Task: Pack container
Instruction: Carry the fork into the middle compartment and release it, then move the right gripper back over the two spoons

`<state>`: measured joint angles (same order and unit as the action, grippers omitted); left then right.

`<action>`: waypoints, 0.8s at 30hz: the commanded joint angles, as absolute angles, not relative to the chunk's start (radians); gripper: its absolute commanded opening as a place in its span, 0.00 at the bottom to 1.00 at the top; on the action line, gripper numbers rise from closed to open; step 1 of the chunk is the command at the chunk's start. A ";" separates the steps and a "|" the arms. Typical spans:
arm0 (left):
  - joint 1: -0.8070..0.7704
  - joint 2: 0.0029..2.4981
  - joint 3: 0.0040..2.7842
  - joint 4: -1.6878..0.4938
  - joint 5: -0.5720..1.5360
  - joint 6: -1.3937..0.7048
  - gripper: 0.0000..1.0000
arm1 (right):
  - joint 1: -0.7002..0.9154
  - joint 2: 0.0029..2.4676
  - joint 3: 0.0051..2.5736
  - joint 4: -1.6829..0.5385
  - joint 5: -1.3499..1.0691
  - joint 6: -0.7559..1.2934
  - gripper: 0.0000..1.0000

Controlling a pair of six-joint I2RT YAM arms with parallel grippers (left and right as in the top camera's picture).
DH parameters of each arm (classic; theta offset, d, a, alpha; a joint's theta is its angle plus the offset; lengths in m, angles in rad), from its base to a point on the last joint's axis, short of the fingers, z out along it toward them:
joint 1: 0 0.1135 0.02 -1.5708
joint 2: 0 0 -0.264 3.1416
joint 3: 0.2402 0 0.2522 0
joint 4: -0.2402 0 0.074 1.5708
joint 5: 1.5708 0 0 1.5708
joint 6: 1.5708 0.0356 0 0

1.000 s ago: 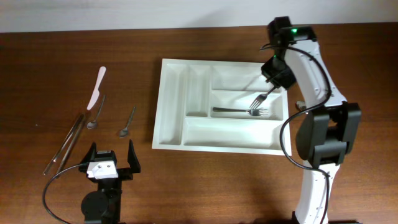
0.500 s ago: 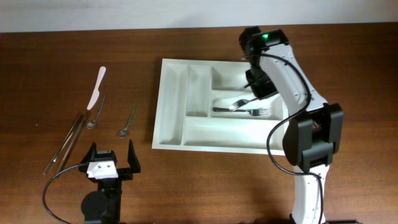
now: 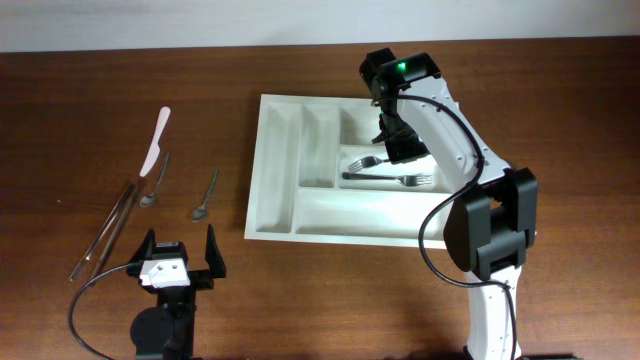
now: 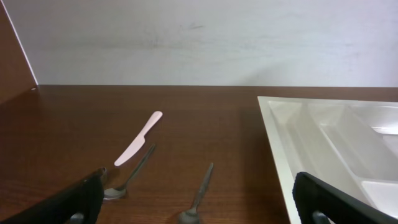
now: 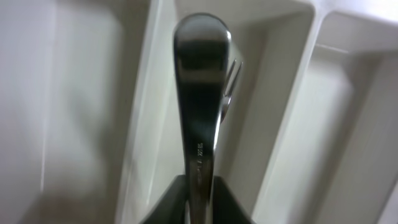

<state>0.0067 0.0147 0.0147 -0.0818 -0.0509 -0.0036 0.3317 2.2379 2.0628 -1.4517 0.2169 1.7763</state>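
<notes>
The tray [image 3: 272, 190] is set flat on the surface [image 3: 60, 100], near its middle and toward the far edge. It is moulded from smooth white plastic, rectangular with rounded corners. It is divided into two narrow slots on the left and three wide bins on the right. A slim metal fork [image 3: 390, 179] is laid lengthwise in the middle wide bin. A second fork [image 3: 368, 161], polished and glossy, is gripped in the right claw [image 3: 398, 148] just above that bin, tilted across the first. The left claw [image 3: 181, 245] is spread wide over bare wood, well apart from the tray. The surface is dark brown with a fine wood grain. A flat pink knife [image 3: 156, 140] and two small metal spoons [image 3: 205, 195] are left to the tray's left.
</notes>
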 commanded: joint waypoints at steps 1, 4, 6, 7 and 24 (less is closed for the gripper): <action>0.003 0.006 0.010 -0.082 -0.040 -0.007 0.99 | 0.334 2.247 2.077 -1.456 0.226 1.796 0.18; 0.003 0.006 0.010 -0.082 -0.040 -0.007 0.99 | 0.334 2.247 2.077 -1.456 0.237 1.787 0.22; 0.002 0.006 0.010 -0.082 -0.040 -0.007 0.99 | 0.334 2.247 2.078 -1.454 0.258 1.754 0.25; 0.003 0.006 0.010 -0.082 -0.040 -0.007 0.99 | 0.333 2.247 2.078 -1.454 0.271 1.736 0.26; 0.002 0.006 0.010 -0.082 -0.040 -0.007 0.99 | 0.075 2.229 2.078 -1.637 0.684 0.733 0.44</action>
